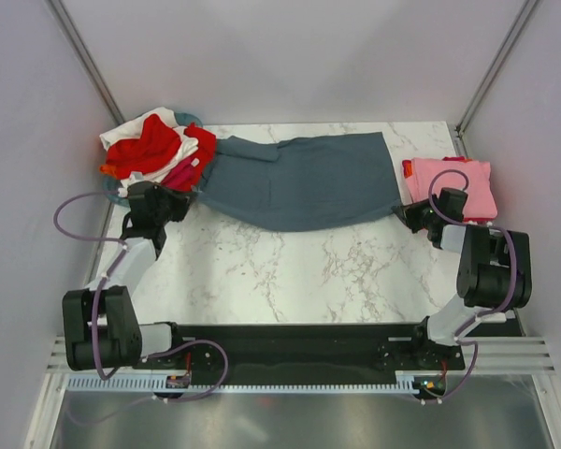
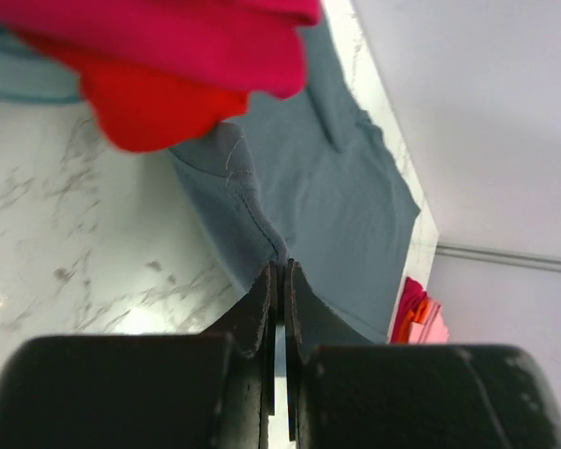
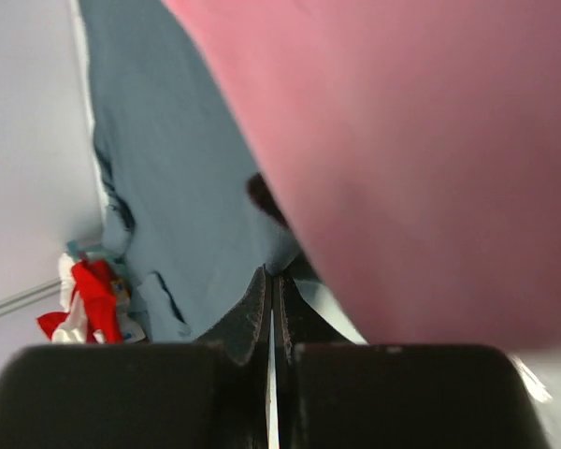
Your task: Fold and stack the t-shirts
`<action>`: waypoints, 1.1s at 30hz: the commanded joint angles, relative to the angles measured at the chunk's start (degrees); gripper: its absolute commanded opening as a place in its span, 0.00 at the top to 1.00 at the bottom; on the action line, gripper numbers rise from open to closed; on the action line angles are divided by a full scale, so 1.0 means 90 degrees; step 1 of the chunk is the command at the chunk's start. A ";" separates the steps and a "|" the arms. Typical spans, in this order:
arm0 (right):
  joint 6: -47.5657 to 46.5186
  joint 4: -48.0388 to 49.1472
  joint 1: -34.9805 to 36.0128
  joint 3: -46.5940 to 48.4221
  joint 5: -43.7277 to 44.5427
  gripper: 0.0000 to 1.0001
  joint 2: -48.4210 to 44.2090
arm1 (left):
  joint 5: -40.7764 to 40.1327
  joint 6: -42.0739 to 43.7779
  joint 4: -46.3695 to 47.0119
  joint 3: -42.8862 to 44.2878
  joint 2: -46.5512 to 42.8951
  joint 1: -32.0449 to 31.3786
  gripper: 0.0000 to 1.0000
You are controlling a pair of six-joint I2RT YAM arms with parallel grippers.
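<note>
A blue-grey shirt [image 1: 304,182] lies stretched across the far half of the table [image 1: 290,271]. The left fingers [image 2: 257,313] pinch one end and the right fingers [image 3: 251,313] the other, beside a pink shirt [image 1: 460,184].

The left gripper [image 2: 280,281] was closed on the hemmed edge of the slate blue-grey t-shirt [image 2: 332,196], which stretched away over the marble bench [image 2: 65,253] beneath an overhanging red t-shirt [image 2: 150,108] and magenta t-shirt [image 2: 206,37].
</note>
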 commanded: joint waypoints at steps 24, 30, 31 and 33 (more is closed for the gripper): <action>-0.1466 -0.2904 -0.0133 -0.1864 0.2000 1.00 -0.3369 | -0.0980 -0.0331 -0.2452 -0.2332 -0.2273 0.0024 0.98; -0.1076 -0.3237 -0.0133 -0.2342 0.2323 0.94 -0.4326 | -0.1800 -0.0614 -0.3251 -0.2499 -0.3045 0.0024 0.96; -0.1007 -0.3247 -0.0133 -0.2449 0.2323 0.81 -0.4482 | -0.1849 -0.0595 -0.3292 -0.2499 -0.3133 0.0024 0.95; -0.1007 -0.3295 -0.0133 -0.2480 0.2323 0.57 -0.4600 | -0.1947 -0.0565 -0.3447 -0.2422 -0.3144 0.0024 0.79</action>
